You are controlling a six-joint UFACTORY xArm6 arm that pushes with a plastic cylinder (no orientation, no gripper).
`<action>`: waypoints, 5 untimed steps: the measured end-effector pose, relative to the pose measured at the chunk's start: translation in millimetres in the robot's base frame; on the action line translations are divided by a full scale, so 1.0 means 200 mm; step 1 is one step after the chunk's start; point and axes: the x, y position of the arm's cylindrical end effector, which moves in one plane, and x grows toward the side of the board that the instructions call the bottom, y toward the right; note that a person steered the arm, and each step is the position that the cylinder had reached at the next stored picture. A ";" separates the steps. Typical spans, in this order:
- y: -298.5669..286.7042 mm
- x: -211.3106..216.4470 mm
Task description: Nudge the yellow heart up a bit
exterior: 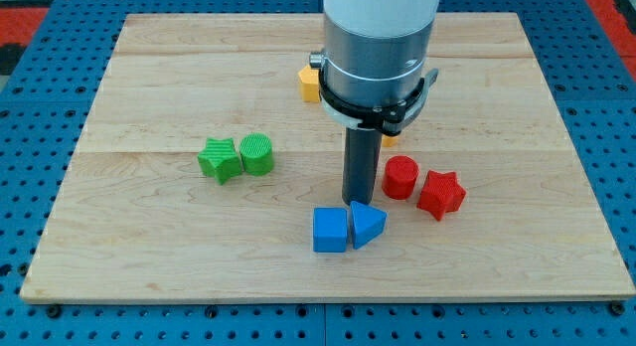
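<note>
Tip (358,203) is sitting low on the bench (149,257), just above the blue cube (330,230) and blue wedge (367,225), nearly touching their top edges. I am running a bare rod here, so there are no jaws to be apart or together.

The yellow heart is what I am after, and I cannot make it out cleanly. Two yellow bits are showing around the arm housing (380,48): one yellow block (309,83) at the housing's left, toward the view's top, and a yellow sliver (390,139) peeking out under the collar on the right. I am guessing the sliver is the heart, but its shape is hidden.

To do this well, I am thinking of bringing the tip to the side of the heart facing the view's bottom, centring on it, then pushing a short way toward the view's top. An off-centre contact would be spinning it rather than sliding it. The red cylinder (399,177) and red star (441,194) are lying near that approach on the right, so I am keeping clear of them. The green star (219,159) and green cylinder (256,153) are well out of the way, at the left.
</note>
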 end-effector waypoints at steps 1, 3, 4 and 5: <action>0.04 -0.02; 0.06 -0.08; 0.06 -0.23; 0.12 -0.37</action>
